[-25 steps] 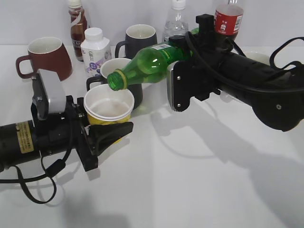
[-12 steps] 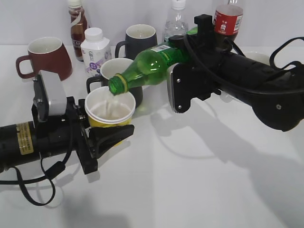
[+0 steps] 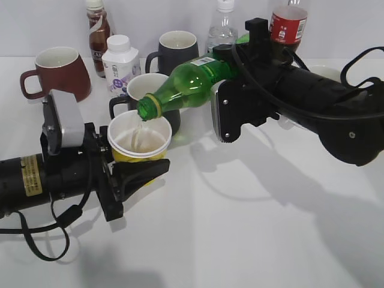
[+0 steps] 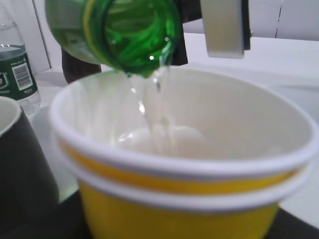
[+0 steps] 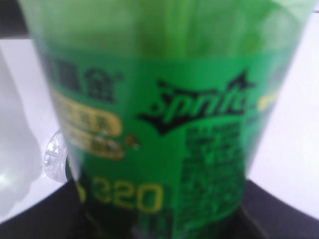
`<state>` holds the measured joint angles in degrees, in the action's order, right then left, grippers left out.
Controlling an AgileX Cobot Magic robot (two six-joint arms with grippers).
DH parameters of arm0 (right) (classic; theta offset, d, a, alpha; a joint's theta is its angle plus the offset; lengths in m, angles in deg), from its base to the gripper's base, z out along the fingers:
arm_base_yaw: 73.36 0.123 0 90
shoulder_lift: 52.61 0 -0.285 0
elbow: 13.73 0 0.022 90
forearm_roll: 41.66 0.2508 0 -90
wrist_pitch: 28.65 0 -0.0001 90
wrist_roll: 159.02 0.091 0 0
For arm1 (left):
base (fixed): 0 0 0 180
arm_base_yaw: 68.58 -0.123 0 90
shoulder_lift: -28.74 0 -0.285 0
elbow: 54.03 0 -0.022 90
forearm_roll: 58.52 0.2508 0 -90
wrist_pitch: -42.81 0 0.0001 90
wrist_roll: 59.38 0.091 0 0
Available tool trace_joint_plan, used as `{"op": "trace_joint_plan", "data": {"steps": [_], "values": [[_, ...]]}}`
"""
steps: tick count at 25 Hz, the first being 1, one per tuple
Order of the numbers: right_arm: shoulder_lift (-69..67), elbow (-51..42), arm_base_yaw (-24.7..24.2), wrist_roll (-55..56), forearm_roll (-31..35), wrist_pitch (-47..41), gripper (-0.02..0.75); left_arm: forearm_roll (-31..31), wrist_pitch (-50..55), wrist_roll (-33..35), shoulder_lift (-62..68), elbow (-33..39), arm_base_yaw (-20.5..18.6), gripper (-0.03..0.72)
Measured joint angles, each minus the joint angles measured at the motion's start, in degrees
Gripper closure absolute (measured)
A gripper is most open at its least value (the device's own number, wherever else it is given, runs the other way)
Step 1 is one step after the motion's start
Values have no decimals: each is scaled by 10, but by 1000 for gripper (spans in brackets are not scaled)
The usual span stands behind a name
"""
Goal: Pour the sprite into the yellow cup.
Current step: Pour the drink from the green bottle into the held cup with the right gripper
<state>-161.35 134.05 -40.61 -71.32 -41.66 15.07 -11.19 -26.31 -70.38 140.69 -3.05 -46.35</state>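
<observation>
The sprite (image 3: 189, 84) is a green bottle with no cap on, tipped with its mouth down to the left over the yellow cup (image 3: 139, 142). My right gripper (image 3: 231, 81) is shut on the sprite's labelled body, which fills the right wrist view (image 5: 159, 124). My left gripper (image 3: 133, 171) is shut on the yellow cup and holds it well above the table. In the left wrist view a clear stream runs from the bottle mouth (image 4: 134, 35) into the white inside of the cup (image 4: 189, 164), where liquid pools.
Behind the cup stand a dark mug (image 3: 150, 90), a second dark mug (image 3: 174, 51), a brown-red mug (image 3: 57, 72), a small white bottle (image 3: 120, 63), a brown drink bottle (image 3: 97, 33), a clear water bottle (image 3: 222, 30) and a cola bottle (image 3: 288, 24).
The sprite has tipped a little further and its mouth has settled over the cup. A stream now runs into the cup and the liquid level has risen. The cup has stayed in place.
</observation>
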Motion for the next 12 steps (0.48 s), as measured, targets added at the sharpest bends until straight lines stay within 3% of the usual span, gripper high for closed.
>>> {"op": "trace_joint_plan", "data": {"steps": [12], "values": [[0,0,0,-6,0,2,381,3,0,0,0,0,0,267]]}}
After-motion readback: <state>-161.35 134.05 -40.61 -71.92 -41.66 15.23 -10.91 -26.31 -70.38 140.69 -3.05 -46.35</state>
